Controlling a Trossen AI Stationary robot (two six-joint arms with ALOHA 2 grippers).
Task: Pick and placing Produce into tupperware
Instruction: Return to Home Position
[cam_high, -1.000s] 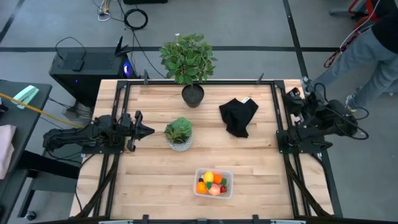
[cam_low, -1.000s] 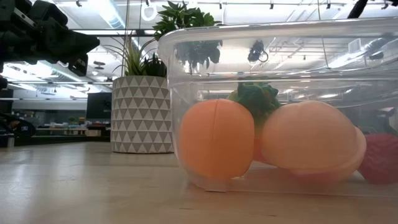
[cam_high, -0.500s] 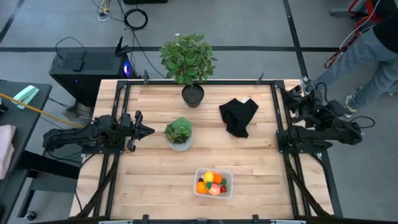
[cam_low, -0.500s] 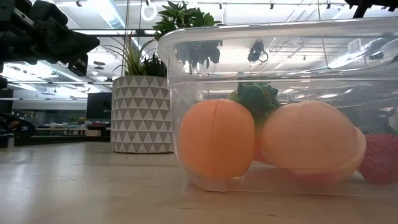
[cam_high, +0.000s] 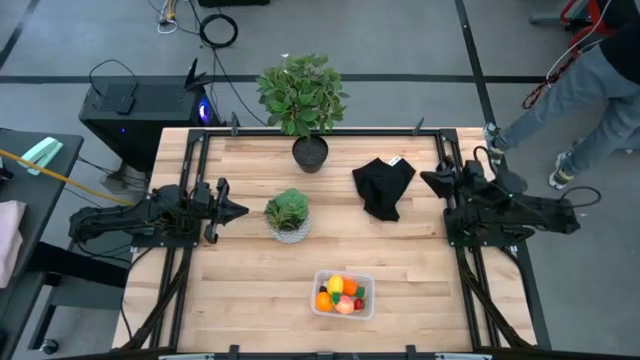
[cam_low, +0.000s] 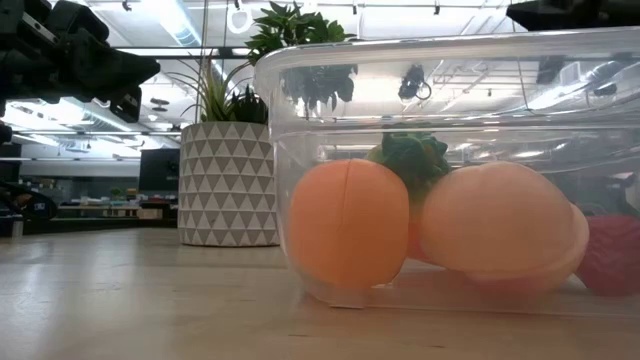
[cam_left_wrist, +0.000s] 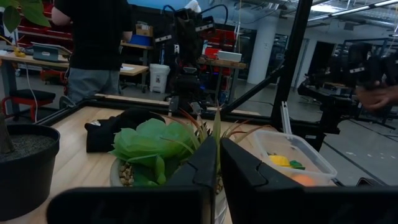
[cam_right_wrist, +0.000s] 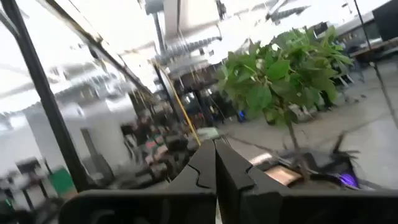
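The clear tupperware (cam_high: 318, 281) stands near the table's front edge. It holds the produce: an orange ball (cam_low: 348, 236), a peach-coloured piece (cam_low: 497, 232), a red strawberry (cam_low: 612, 255), a yellow piece (cam_high: 336, 285) and a carrot's green top (cam_low: 412, 160). My left gripper (cam_high: 243, 210) is shut and empty, just left of the succulent in its white pot (cam_high: 288, 214). My right gripper (cam_high: 426, 180) is shut and empty, right of the black cloth (cam_high: 383, 186), pointing toward the table's left.
A black pot with a tall green plant (cam_high: 303, 100) stands at the far edge. A person (cam_high: 590, 90) stands beyond the table's right side. Black frame rails (cam_high: 452, 215) run along both sides. Bare wood lies between the cloth and the tupperware.
My right gripper has swung in from the table's far right corner toward the left and a little nearer. It has turned and now points toward the table's left. My left arm and the tupperware have kept still.
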